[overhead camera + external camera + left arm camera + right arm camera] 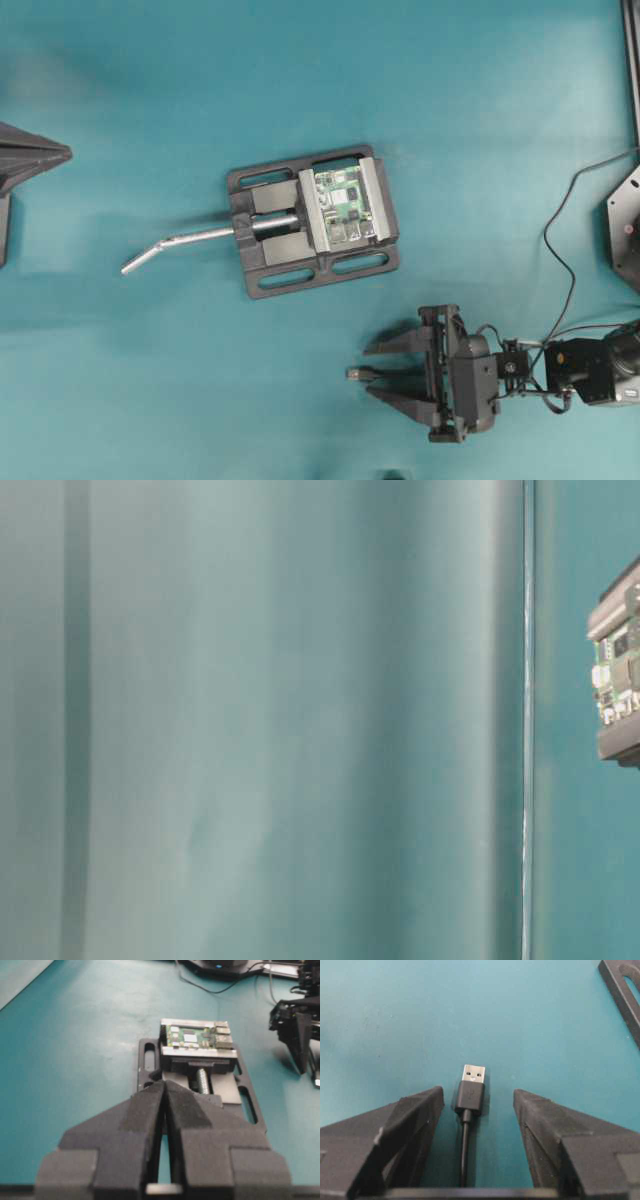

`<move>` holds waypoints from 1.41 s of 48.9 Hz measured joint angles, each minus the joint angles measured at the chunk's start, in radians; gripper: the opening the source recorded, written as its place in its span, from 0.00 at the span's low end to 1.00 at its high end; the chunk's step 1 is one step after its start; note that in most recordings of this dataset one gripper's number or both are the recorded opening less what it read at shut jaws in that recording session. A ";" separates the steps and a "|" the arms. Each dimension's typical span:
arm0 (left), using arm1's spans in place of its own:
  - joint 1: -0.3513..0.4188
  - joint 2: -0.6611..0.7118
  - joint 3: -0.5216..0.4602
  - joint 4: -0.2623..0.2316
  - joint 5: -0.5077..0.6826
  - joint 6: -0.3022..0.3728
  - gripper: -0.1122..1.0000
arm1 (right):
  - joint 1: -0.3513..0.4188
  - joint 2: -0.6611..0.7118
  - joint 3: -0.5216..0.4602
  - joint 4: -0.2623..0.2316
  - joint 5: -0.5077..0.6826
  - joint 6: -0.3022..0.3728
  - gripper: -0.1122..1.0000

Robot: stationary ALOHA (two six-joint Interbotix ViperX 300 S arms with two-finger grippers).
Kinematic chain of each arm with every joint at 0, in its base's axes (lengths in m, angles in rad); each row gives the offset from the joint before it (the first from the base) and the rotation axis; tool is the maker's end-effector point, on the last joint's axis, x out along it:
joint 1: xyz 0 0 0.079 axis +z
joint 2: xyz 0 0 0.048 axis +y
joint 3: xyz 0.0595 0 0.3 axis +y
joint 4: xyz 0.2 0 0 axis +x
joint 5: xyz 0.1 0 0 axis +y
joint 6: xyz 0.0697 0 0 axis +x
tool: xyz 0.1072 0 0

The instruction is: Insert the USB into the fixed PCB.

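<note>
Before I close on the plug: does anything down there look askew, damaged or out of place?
Nothing stands out. The black USB plug with silver tip lies flat on the teal table between the open right hand, and the green circuit board sits squarely clamped in the black vise.

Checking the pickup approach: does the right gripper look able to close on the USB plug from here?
Probably yes: the right gripper is open, the USB plug lies on the table between its fingers, nothing between.
</note>
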 measured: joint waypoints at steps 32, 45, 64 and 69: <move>0.005 -0.032 0.023 0.000 0.141 -0.002 0.10 | 0.006 -0.002 0.005 -0.002 0.035 -0.002 0.45; 0.005 -0.034 0.023 0.000 0.141 -0.002 0.10 | 0.009 0.000 0.005 0.011 0.035 0.000 0.34; 0.005 -0.034 0.023 0.000 0.141 -0.002 0.10 | 0.011 -0.002 0.003 0.020 0.032 0.000 0.29; 0.005 -0.034 0.023 0.000 0.141 -0.002 0.10 | 0.011 0.000 0.003 0.021 0.023 -0.002 0.29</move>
